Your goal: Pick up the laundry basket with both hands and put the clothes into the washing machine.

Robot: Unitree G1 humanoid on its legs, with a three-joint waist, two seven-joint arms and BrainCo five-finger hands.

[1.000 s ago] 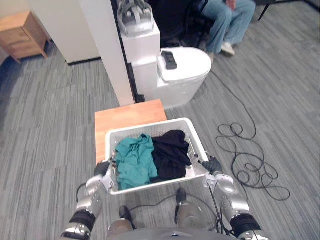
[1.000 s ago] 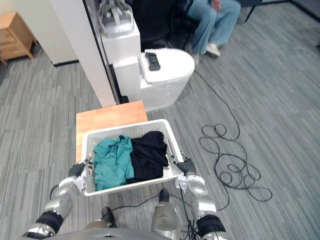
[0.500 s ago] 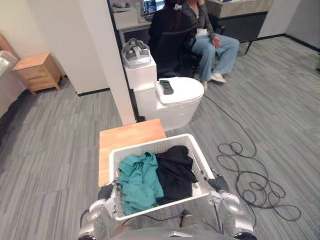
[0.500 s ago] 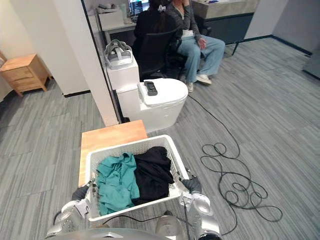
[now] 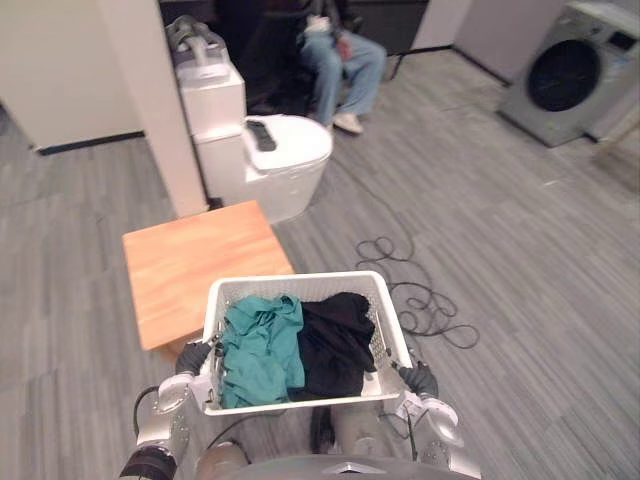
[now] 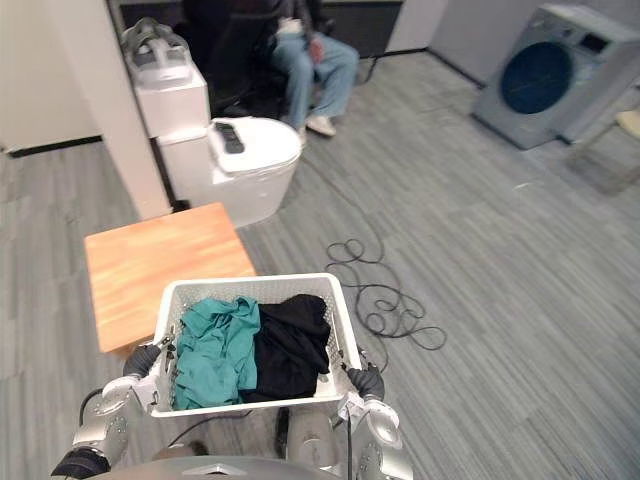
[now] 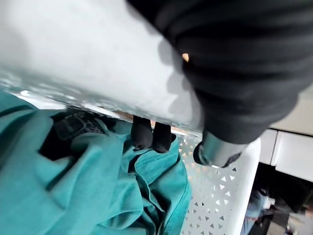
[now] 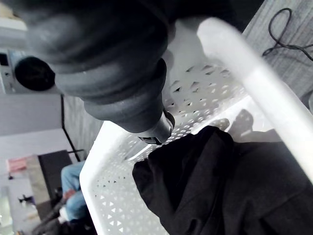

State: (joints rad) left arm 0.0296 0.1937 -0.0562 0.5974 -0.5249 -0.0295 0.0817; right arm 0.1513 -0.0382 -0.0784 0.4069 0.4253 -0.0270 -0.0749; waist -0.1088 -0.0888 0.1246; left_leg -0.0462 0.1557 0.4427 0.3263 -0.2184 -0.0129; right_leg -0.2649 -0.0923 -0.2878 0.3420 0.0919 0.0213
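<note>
My left robot hand [image 5: 194, 358] holds the left side of the laundry basket [image 5: 298, 279]. In its wrist view the dark fingertips [image 7: 146, 134] hook over the rim and down the inside wall, right above the teal garment [image 5: 256, 345]. My right robot hand [image 5: 421, 379] is closed on the opposite side, with the rim passing under its cover and one finger or thumb against the perforated inner wall beside the black garment [image 5: 336, 343].

I take the two sides like this so the load hangs level between the arms and nothing tips out. Both garments lie low inside, side by side and below the rim. The basket sits close in front of me, apparently lifted, with its far edge overlapping the near corner of the low wooden worktop [image 5: 190, 262] in the head views.

The washing machine [image 5: 568, 66] stands well apart, far off to my right across open floor. I judge the carry is what remains. Its round door looks closed, though I cannot be sure. A seated person [image 5: 340, 48] is further back.
</note>
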